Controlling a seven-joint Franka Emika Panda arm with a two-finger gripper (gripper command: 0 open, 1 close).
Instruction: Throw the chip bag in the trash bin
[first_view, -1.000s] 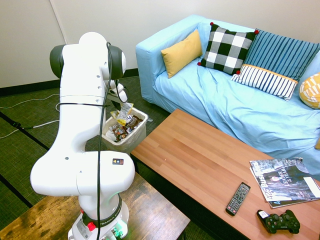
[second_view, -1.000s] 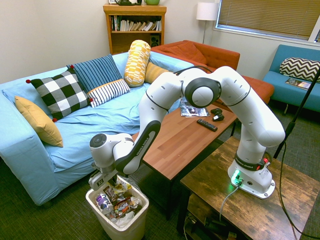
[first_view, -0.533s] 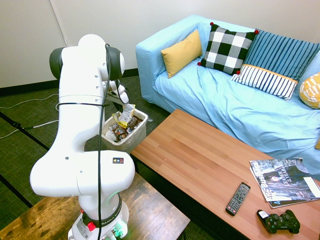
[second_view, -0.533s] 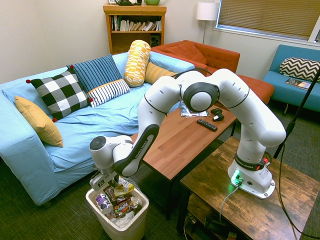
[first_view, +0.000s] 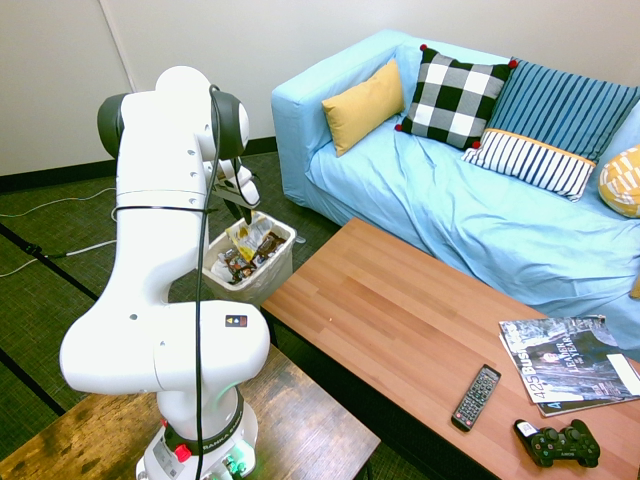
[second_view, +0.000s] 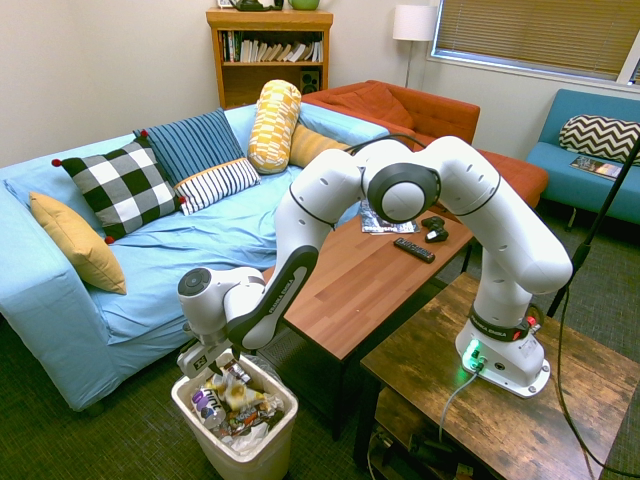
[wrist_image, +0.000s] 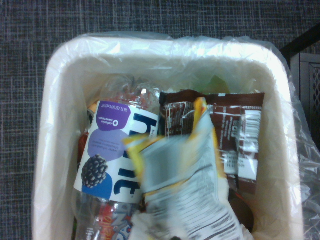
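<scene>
- Gripper is positioned just above the bin, pointing almost straight down.
- The fingers are partly spread and still opening.
- Chip bag is seen inside the bin, on top of the other trash; it is blurred in the wrist view. Contact with the gripper cannot be confirmed.
- In the bin, a plastic bottle with a purple label and brown wrappers are seen beside and under the bag.
- Bin is lined with clear plastic and stands on the carpet, between the sofa and the table.
</scene>
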